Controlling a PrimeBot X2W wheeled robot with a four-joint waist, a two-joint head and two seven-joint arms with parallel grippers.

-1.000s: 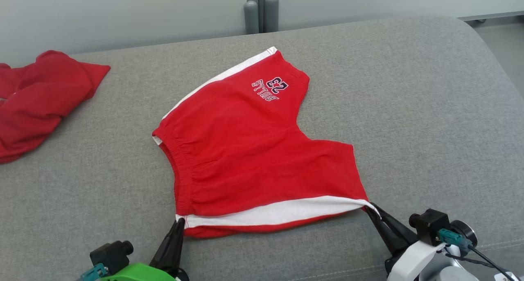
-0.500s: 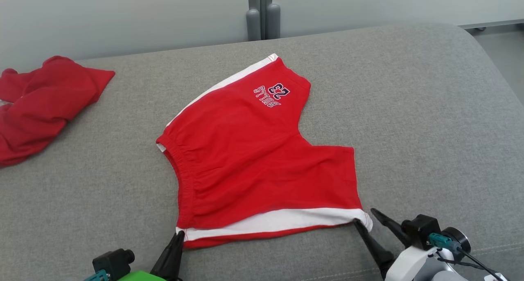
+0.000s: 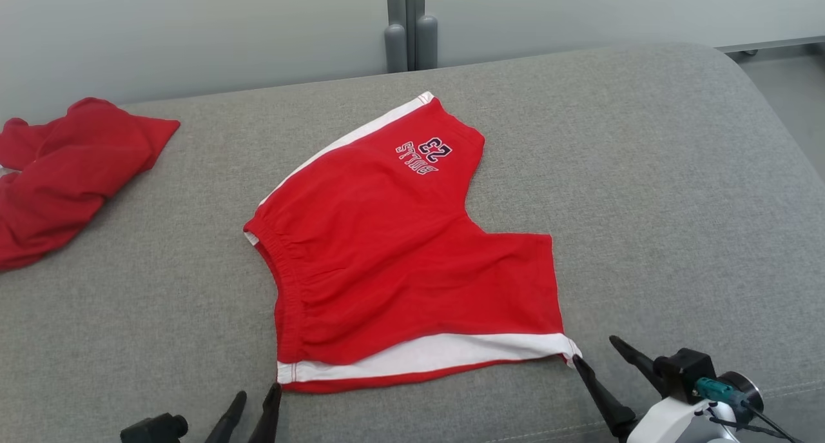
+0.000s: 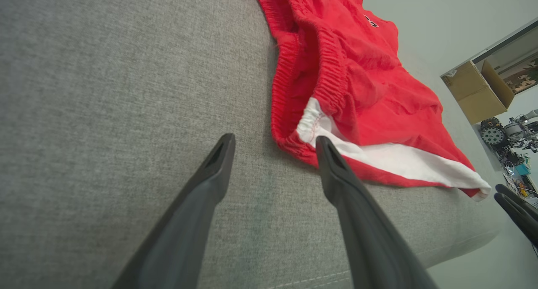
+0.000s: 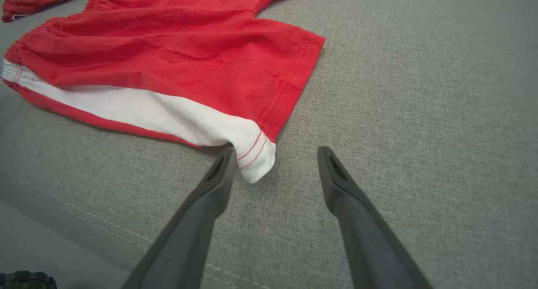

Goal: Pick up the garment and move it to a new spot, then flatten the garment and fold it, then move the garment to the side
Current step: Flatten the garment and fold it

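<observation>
Red shorts (image 3: 399,249) lettered "BULLS 23" lie flat on a grey cushion (image 3: 677,172). The left fingers (image 3: 269,407) stand apart at the waistband corner; the right fingers (image 3: 599,394), also apart, sit at the white-striped hem corner.

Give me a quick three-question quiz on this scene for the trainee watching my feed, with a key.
1. True or false: the left gripper and right gripper are both clamped on the red shorts.
2. Where is the printed number? A) on the leg farther from the robot; B) on the nearer leg; C) on the waistband.
3. What lies at the far left of the grey cushion?
Key: 1. False: both stand open at the corners of the shorts' near edge. 2. A. 3. A crumpled second red garment.
</observation>
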